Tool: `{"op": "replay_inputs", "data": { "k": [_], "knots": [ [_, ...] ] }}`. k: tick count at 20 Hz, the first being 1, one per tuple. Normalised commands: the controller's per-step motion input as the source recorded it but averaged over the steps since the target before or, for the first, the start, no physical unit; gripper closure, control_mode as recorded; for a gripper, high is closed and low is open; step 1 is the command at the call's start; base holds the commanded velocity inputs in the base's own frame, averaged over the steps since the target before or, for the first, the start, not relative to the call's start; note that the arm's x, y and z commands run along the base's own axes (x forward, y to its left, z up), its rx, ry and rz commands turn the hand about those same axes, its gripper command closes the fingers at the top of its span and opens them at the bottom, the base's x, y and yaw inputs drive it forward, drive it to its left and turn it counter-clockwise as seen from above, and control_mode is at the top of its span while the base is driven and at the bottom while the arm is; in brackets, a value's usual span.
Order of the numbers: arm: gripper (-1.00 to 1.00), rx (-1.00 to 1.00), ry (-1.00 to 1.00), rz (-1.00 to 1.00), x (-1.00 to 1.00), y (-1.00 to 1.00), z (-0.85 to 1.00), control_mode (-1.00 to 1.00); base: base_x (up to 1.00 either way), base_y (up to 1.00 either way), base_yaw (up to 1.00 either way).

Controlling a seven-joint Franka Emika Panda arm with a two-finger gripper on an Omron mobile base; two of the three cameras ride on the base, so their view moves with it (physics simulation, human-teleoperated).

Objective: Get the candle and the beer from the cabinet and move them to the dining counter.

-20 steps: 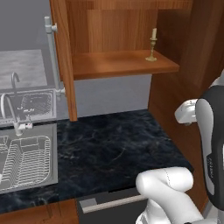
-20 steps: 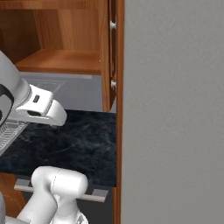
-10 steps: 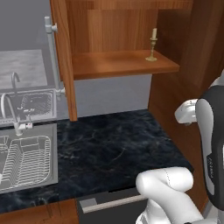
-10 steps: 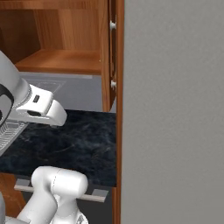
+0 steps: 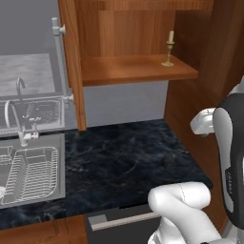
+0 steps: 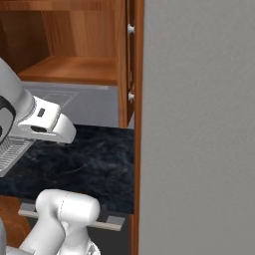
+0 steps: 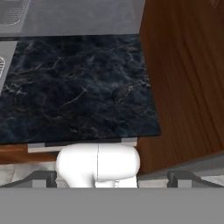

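Candle (image 5: 168,48) in a brass holder stands upright on the open shelf of the reddish-brown wall cabinet (image 5: 128,71), toward the shelf's right end, at about one o'clock in the left base view. The cabinet's door (image 5: 70,62) hangs open at the shelf's left edge, its long silver bar handle (image 5: 61,66) showing at about eleven o'clock. Below the shelf runs a black, grey-veined marble bench (image 5: 128,167), and a steel sink (image 5: 28,169) with a wire rack inside and a curved tap (image 5: 21,114) sits at nine o'clock.

The robot's white arm rises at the lower right of that view, well below the shelf and well apart from the candle. In the hand view the fingers (image 7: 111,179) point down over the bench's front edge; their two dark tips stand far apart at five and seven o'clock, fully spread, with nothing between them. In the right base view a tall wooden panel (image 6: 135,124) runs top to bottom through the centre, with the bare shelf at about eleven o'clock.
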Motion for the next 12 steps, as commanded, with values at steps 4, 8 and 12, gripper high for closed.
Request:
{"op": "replay_inputs", "data": {
  "k": [4,8,12],
  "knots": [
    [-1.00,0.00,0.00,0.00,0.00,0.00,0.00,1.00,-0.01,0.12,0.03],
    [-1.00,0.00,0.00,0.01,0.00,0.08,0.00,-1.00,0.00,0.02,0.01],
    [-1.00,0.00,-0.10,0.00,-0.14,0.10,0.19,-1.00,0.00,0.00,0.00]
  ]
}}
